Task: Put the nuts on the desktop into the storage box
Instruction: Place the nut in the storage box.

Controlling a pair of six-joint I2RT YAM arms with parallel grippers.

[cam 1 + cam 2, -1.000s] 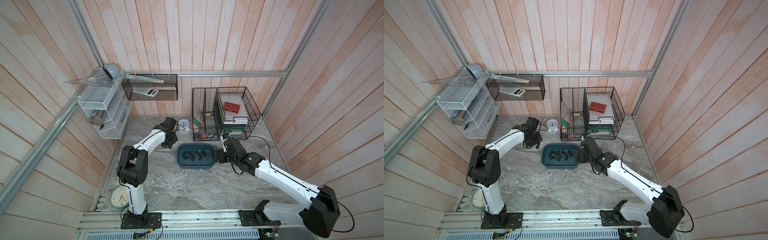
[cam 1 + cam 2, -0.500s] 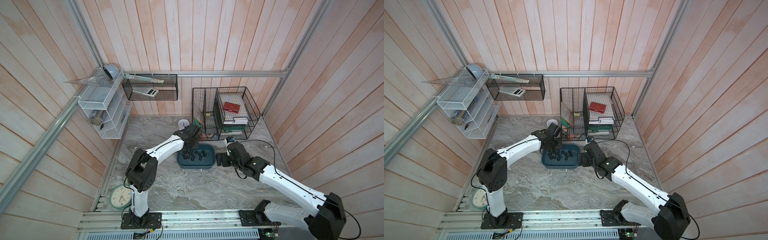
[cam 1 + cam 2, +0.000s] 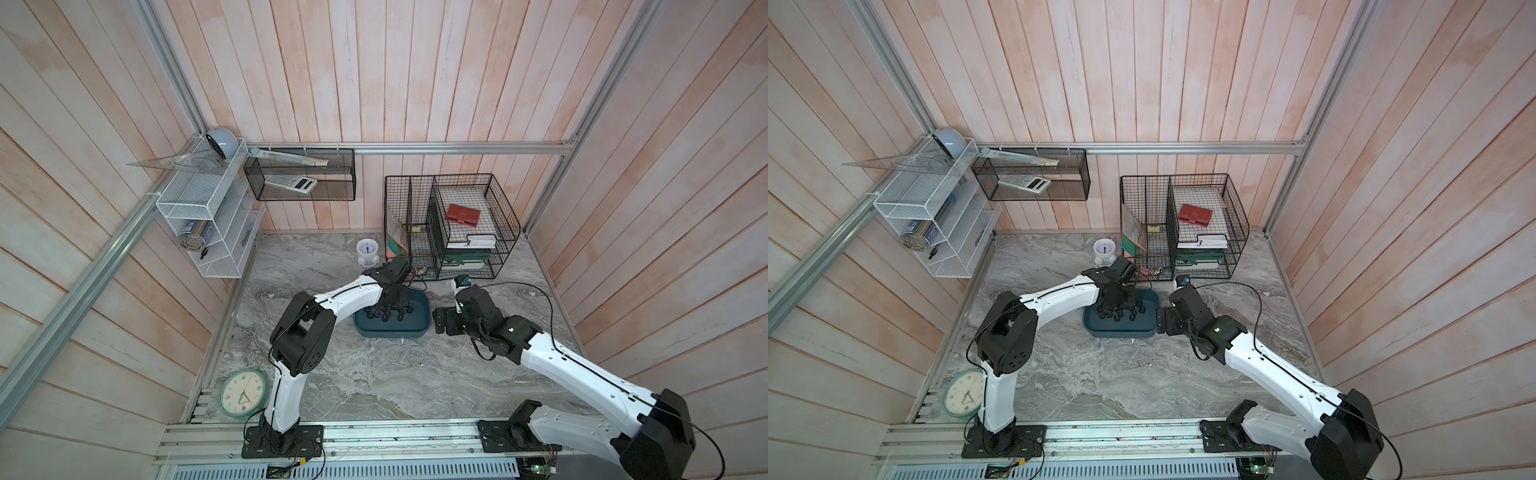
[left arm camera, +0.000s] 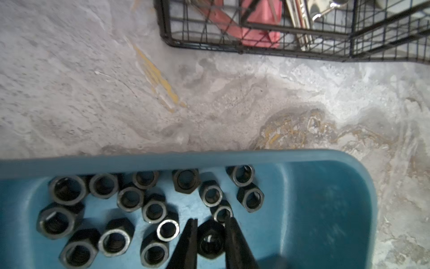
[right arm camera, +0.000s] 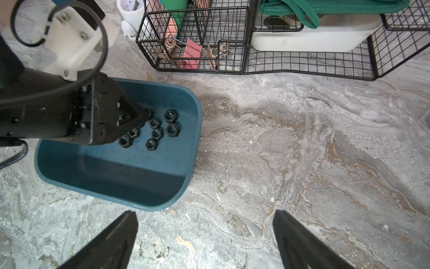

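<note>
Saw the left gripper (image 4: 210, 223) reaching down into the box (image 4: 162, 158), with its two fingers (image 4: 189, 240) drawn in tight on one nut (image 4: 210, 243) pinched between them. Could not tell whether that nut touched the box floor or hung just above it. Counted about fifteen more nuts (image 4: 153, 209) lying loose on the box floor. Found them bunched along the long wall nearest the baskets (image 4: 256, 35), many touching one another and most with the hole facing up.

Made out the box (image 3: 390, 333) in both top views, flat on the desktop (image 3: 374, 374) and near the front of the baskets (image 3: 451, 228). Placed the left gripper (image 3: 388, 305) above its basket-side half, with the white left arm (image 3: 345, 299) stretched across from the side.

Saw the right gripper (image 5: 204, 213) with its jaws spread wide and nothing between them but grey desktop (image 5: 302, 139). Found it held up high and just beside the short end of the box (image 5: 116, 177), with one fingertip (image 5: 130, 216) close by a rounded corner. Saw that fingertip clear of the rim.

Noted a small white clock (image 3: 367, 250) standing on the desktop beside the baskets. Noted also a round clock (image 3: 243, 392) lying near the left arm's base and a white rack (image 3: 203, 216) on the side wall.
</note>
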